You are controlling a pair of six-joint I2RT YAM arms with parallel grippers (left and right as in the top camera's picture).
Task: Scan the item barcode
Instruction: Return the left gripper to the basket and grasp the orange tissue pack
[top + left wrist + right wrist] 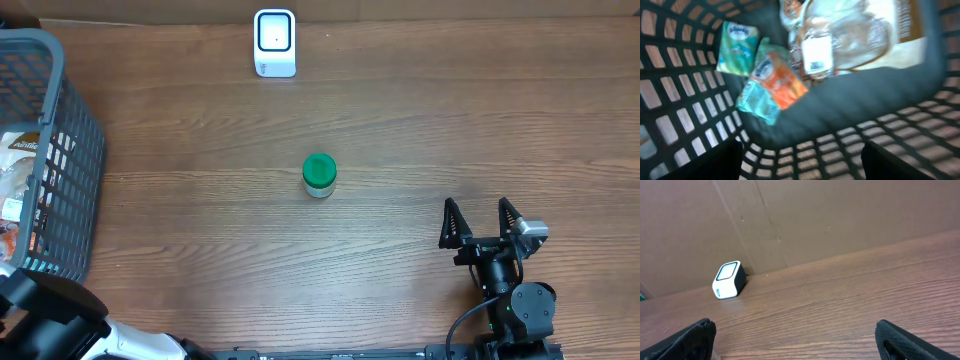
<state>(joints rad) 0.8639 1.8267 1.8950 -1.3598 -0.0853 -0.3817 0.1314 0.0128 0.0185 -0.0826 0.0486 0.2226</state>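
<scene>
The white barcode scanner (274, 42) stands at the table's far edge and also shows in the right wrist view (729, 279). A small jar with a green lid (319, 174) sits upright mid-table. My left gripper (801, 150) is open over the inside of the grey basket (70, 140), with nothing between its fingers. Below it lie a green packet (737, 47), an orange-and-teal packet (775, 82) and a clear bag with a white barcode label (816, 54). My right gripper (477, 205) stands open and holds nothing at the front right, well away from the jar.
The basket's lattice wall (890, 145) curves right under the left fingers. Brown cardboard (840, 215) backs the table behind the scanner. Bare wood (450, 120) lies between jar, scanner and right arm.
</scene>
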